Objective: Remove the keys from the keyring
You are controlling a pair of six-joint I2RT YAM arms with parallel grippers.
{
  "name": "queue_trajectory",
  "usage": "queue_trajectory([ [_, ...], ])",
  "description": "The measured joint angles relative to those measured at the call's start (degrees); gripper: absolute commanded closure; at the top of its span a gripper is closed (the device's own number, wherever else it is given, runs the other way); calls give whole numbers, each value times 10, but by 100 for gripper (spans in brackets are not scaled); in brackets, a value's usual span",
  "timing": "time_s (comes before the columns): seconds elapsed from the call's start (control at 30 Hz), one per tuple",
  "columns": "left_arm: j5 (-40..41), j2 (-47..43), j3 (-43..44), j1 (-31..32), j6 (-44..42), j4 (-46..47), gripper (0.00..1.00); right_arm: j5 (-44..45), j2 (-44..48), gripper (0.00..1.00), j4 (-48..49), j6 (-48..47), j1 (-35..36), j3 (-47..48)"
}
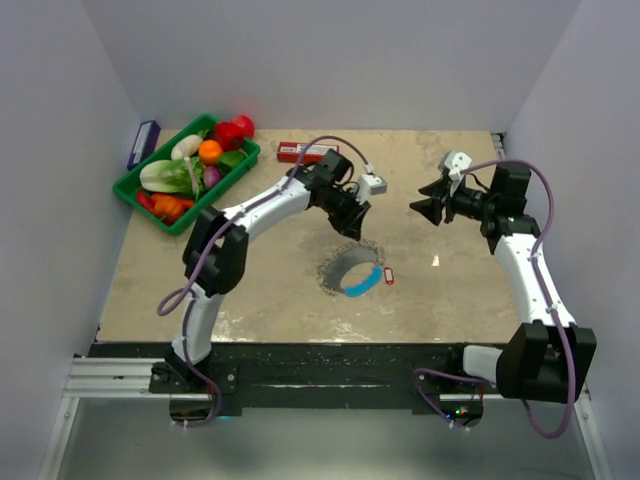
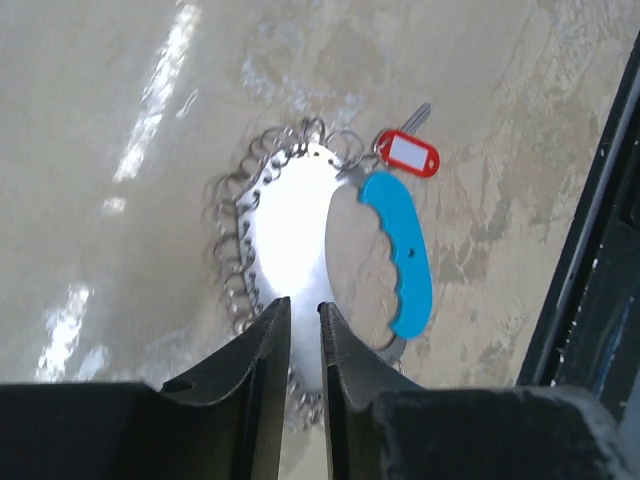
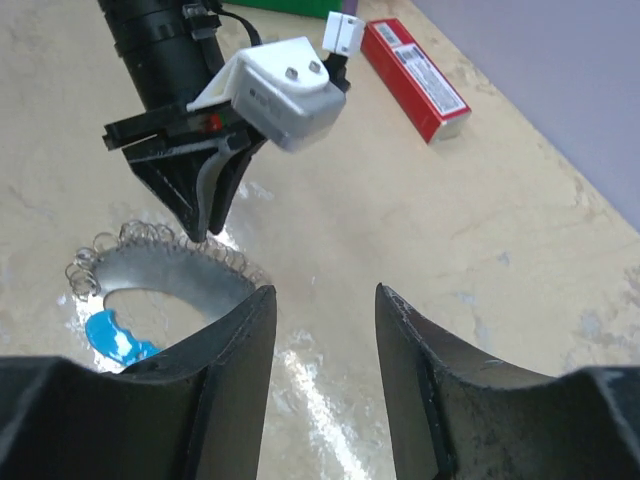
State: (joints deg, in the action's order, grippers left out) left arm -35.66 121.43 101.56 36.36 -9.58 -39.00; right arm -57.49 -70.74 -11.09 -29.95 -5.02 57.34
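Note:
The keyring lies flat on the table as a loop with a bright blue curved section. Rings form a fringe of small silvery pieces along the rest of it. One key has a red tag and sits beside the blue part. My left gripper hovers just above the loop's far edge, its jaws a narrow gap apart with nothing between them. Further right and higher, my right gripper is open and empty. It points toward the left gripper and the keyring.
A long red box lies at the back of the table. A green basket of toy vegetables stands at the back left. A dark blue object rests against the left wall. A tiny bright piece lies right of the keyring.

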Motion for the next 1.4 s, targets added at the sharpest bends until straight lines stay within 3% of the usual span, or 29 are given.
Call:
queue_trajectory([
  [0.2,65,65,95,74,-42,-6,76,13,7,51,-51,-45,-31,-24],
  [0.53,127,102,126,99,-124,-15,80,10,23,51,-78,-71,-64,-41],
  [0.97,128,102,57,146,-186,-7,78,-6,27,50,-82,-71,-66,-41],
  [1.4,155,59,-37,144,-204,86,74,-11,37,49,-82,-71,-68,-41],
])
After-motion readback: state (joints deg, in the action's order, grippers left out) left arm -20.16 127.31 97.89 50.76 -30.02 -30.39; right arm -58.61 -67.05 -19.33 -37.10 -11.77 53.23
